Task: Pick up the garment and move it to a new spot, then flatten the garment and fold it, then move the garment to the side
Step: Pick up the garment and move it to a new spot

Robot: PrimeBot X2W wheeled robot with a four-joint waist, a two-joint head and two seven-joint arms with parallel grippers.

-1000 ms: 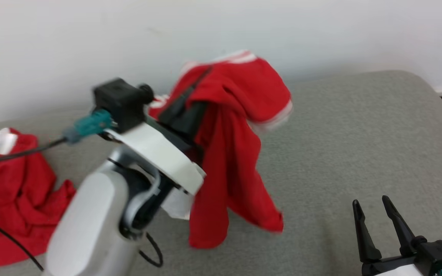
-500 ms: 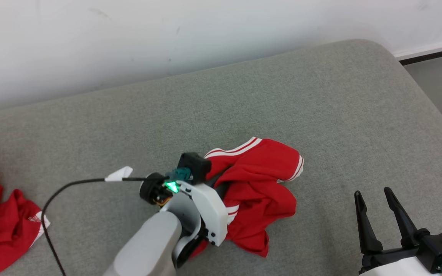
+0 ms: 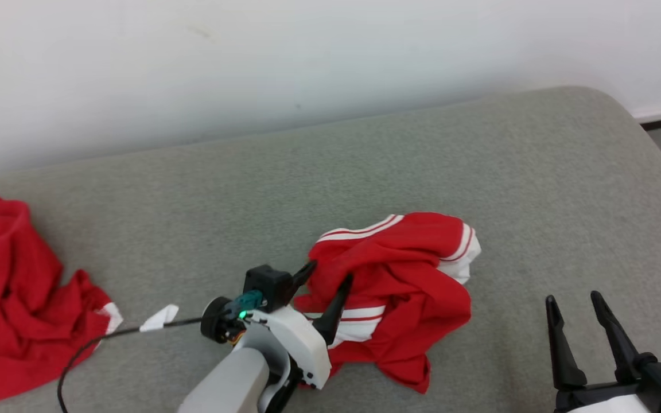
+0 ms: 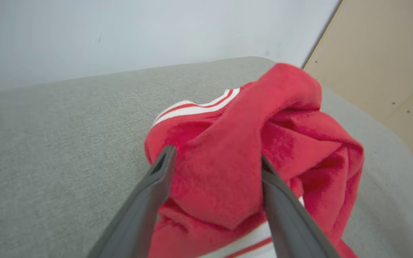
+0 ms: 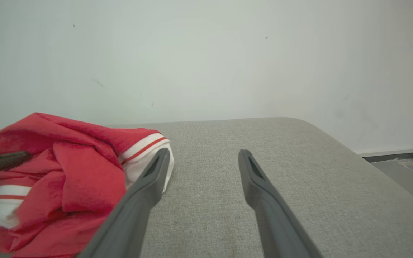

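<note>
Red garment (image 3: 405, 275) w/ white stripes lies crumpled mid-cushion (image 3: 537, 189), toward the near edge. L claw (image 3: 330, 271) spread wide at its left side, a fold of cloth btwn the fingers. R claw (image 3: 572, 296) spread too, near right, apart from it. 2nd red garment (image 3: 15, 304) at left edge.

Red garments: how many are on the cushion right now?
2. The middle garment lies crumpled between the left gripper's open fingers; the left garment is heaped at the cushion edge, partly cropped.

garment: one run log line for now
garment crumpled on cushion | left gripper open, jaws astride a fold | right gripper open, apart
</note>
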